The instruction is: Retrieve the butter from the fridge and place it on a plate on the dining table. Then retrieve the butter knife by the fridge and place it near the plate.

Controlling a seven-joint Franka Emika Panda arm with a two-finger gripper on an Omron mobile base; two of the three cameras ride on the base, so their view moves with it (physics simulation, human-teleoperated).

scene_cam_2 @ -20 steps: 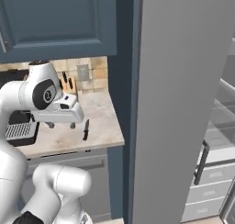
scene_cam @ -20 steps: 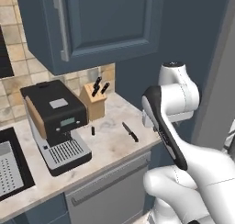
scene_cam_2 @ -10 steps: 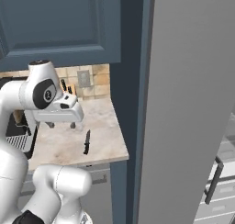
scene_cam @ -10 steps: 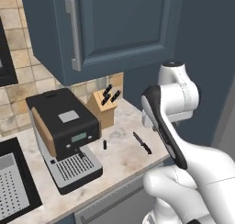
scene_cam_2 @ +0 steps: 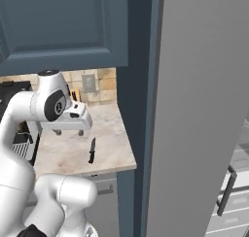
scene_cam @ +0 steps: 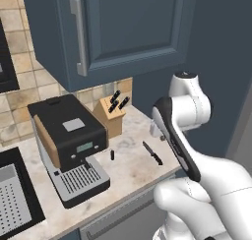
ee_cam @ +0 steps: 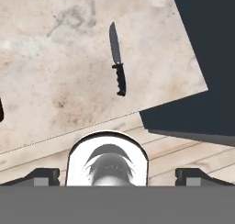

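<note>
Marbled counter, left base view: beige stone counter (scene_cam: 130, 170) carries the butter knife (scene_cam: 152, 153), lying flat near the front edge, right of the coffee machine (scene_cam: 69, 145) and in front of the knife block (scene_cam: 111, 116).
Arm, left base view: white arm (scene_cam: 184, 131) rises just right of the butter knife, not touching it.
Right base view: butter knife (scene_cam_2: 91, 150) lies on the counter just below the white hand; the grey fridge (scene_cam_2: 204, 114) stands at right, beyond a dark blue panel (scene_cam_2: 138, 110).
Hand view: butter knife (ee_cam: 117, 64) lies alone on the counter, blade pointing away, well apart from the fingers (ee_cam: 117, 176).
Fingers: spread to their widest, holding nothing.
</note>
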